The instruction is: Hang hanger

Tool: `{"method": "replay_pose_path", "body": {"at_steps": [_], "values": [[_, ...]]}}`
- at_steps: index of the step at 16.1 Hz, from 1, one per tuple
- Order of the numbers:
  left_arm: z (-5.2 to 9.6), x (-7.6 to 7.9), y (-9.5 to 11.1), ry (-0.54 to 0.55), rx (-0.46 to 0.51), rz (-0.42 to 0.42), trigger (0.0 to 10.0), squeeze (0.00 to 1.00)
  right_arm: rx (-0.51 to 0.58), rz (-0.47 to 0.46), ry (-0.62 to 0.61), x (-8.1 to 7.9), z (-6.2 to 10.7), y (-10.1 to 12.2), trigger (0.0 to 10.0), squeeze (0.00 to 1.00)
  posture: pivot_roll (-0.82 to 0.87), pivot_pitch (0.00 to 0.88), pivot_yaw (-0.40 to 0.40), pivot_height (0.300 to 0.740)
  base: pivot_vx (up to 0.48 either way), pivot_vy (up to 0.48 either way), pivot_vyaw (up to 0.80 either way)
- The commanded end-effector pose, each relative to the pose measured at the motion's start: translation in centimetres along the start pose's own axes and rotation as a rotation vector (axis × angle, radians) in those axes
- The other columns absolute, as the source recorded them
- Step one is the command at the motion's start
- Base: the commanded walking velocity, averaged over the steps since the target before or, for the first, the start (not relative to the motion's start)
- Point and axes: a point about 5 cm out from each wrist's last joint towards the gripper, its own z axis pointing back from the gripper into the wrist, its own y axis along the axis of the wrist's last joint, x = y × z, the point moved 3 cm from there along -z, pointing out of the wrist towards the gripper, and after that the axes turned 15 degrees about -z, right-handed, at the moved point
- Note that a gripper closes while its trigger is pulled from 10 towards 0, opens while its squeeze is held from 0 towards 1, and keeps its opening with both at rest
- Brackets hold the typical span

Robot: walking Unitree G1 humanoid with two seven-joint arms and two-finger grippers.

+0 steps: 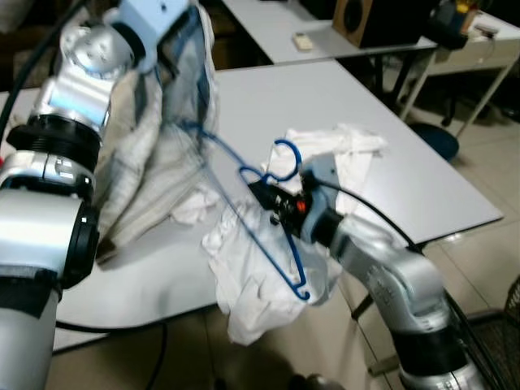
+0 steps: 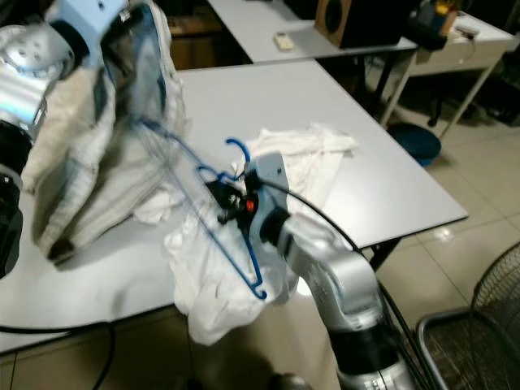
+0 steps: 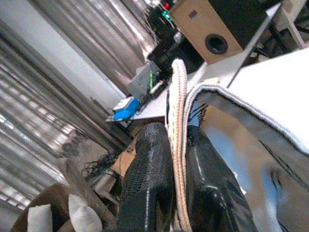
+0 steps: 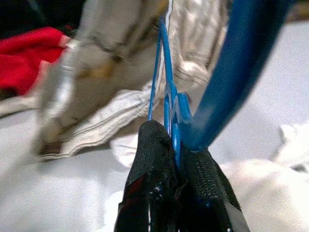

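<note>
My right tool (image 1: 262, 195) is clenched on the blue hanger (image 1: 272, 244); my left tool (image 3: 176, 193) grips the striped garment (image 1: 154, 162) above the surface (image 1: 325, 106).

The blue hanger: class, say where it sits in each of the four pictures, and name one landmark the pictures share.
Left eye view: blue hanger at centre, over the white cloth.
Right eye view: centre-left, pinched by the right claw.
Left wrist view: I cannot make it out; the left claw grips a garment's edge.
Right wrist view: centre, between the fingers.
Shared landmark: the striped garment.
</note>
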Motion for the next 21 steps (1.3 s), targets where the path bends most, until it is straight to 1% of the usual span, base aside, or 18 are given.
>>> {"method": "replay_pose_path", "body": {"at_steps": [1, 2, 3, 4, 6, 7, 9, 11, 12, 13, 14, 15, 16, 17, 18, 19, 20, 21], "values": [[0.1, -1.5, 1.2, -0.015, 0.034, -0.04, 0.0, 0.0, 0.016, -0.014, -0.129, 2.3, -0.4, 0.6, 10.0, 0.0, -0.05, 0.0, -0.005, 0.74, 0.0, 0.0, 0.0], [0.3, -1.4, 0.9, -0.047, 0.027, -0.044, 0.0, 0.0, 0.041, 0.014, -0.16, 2.9, -0.7, 1.3, 10.0, 0.0, -0.05, 0.0, -0.009, 0.74, 0.0, 0.0, 0.0], [0.7, -1.6, 0.1, -0.056, 0.005, -0.052, 0.0, 0.0, 0.091, 0.011, -0.167, 3.3, -0.9, 2.6, 10.0, 0.0, -0.04, 0.0, -0.015, 0.74, 0.0, 0.0, 0.0], [0.9, -1.8, -0.2, -0.057, -0.004, -0.051, 0.0, 0.0, 0.109, 0.013, -0.169, 3.4, -1.0, 3.1, 10.0, 0.0, -0.04, 0.0, -0.015, 0.74, 0.0, 0.0, 0.0], [2.0, -3.3, -1.4, -0.021, -0.039, -0.035, 0.0, 0.0, 0.204, 0.037, -0.158, 3.6, -1.2, 6.0, 10.0, 0.0, -0.04, 0.0, -0.02, 0.74, 0.0, 0.0, 0.0], [2.2, -3.8, -1.5, -0.009, -0.038, -0.021, 0.0, 0.0, 0.231, 0.041, -0.151, 3.6, -1.3, 6.8, 10.0, 0.0, -0.03, 0.0, -0.022, 0.74, 0.0, 0.0, 0.0], [3.0, -6.6, -0.7, 0.077, 0.014, 0.073, 0.0, 0.0, 0.328, 0.058, -0.125, 3.3, -1.8, 10.0, 10.0, 0.0, -0.03, 0.0, -0.022, 0.74, 0.0, 0.0, 0.0], [3.6, -8.9, 0.1, 0.177, 0.05, 0.113, 0.0, 0.0, 0.367, 0.064, -0.09, 2.7, -2.1, 11.4, 10.0, 0.0, -0.03, 0.0, -0.021, 0.74, 0.0, 0.0, 0.0], [3.8, -10.0, 0.7, 0.235, 0.09, 0.171, 0.0, 0.0, 0.352, 0.062, -0.063, 2.2, -2.4, 11.4, 10.0, 0.0, -0.02, 0.0, -0.02, 0.74, 0.0, 0.0, 0.0], [3.5, -9.3, 0.9, 0.185, 0.104, 0.197, 0.0, 0.0, 0.284, 0.084, -0.049, 1.9, -2.9, 10.1, 10.0, 0.0, -0.02, 0.0, -0.02, 0.74, 0.0, 0.0, 0.0], [2.8, -7.5, 1.0, 0.099, 0.113, 0.218, 0.0, 0.0, 0.205, 0.095, -0.042, 1.8, -3.4, 8.1, 10.0, 0.0, -0.02, 0.0, -0.021, 0.74, 0.0, 0.0, 0.0], [2.2, -6.0, 0.9, 0.046, 0.117, 0.252, 0.0, 0.0, 0.168, 0.091, -0.034, 1.7, -3.7, 6.8, 10.0, 0.0, -0.02, 0.0, -0.021, 0.74, 0.0, 0.0, 0.0], [1.9, -4.9, 0.9, 0.012, 0.116, 0.274, 0.0, 0.0, 0.145, 0.084, -0.027, 1.5, -3.9, 5.9, 10.0, 0.0, -0.02, 0.0, -0.015, 0.74, 0.0, 0.0, 0.0], [1.4, -3.2, 0.9, -0.05, 0.117, 0.307, 0.0, 0.0, 0.106, 0.072, -0.026, 1.2, -4.1, 4.6, 10.0, 0.0, -0.02, 0.0, -0.011, 0.74, 0.0, 0.0, 0.0], [0.9, -0.7, 1.1, -0.153, 0.12, 0.356, 0.0, 0.0, 0.089, 0.051, -0.042, 1.2, -4.3, 3.7, 10.0, 0.0, -0.02, 0.0, -0.01, 0.74, 0.0, 0.0, 0.0], [0.8, -0.3, 1.2, -0.175, 0.122, 0.362, 0.0, 0.0, 0.091, 0.042, -0.043, 1.2, -4.4, 3.6, 10.0, 0.0, -0.02, 0.0, -0.01, 0.74, 0.0, 0.0, 0.0], [0.8, 0.5, 1.2, -0.232, 0.124, 0.385, 0.0, 0.0, 0.133, 0.041, -0.068, 1.6, -4.4, 4.5, 10.0, 0.0, -0.03, 0.0, 0.0, 0.74, 0.0, 0.0, 0.0], [1.5, 0.0, 0.8, -0.275, 0.108, 0.389, 0.0, 0.0, 0.26, 0.031, -0.094, 2.1, -4.0, 7.5, 10.0, 0.0, -0.03, 0.0, 0.002, 0.74, 0.0, 0.0, 0.0]]}}
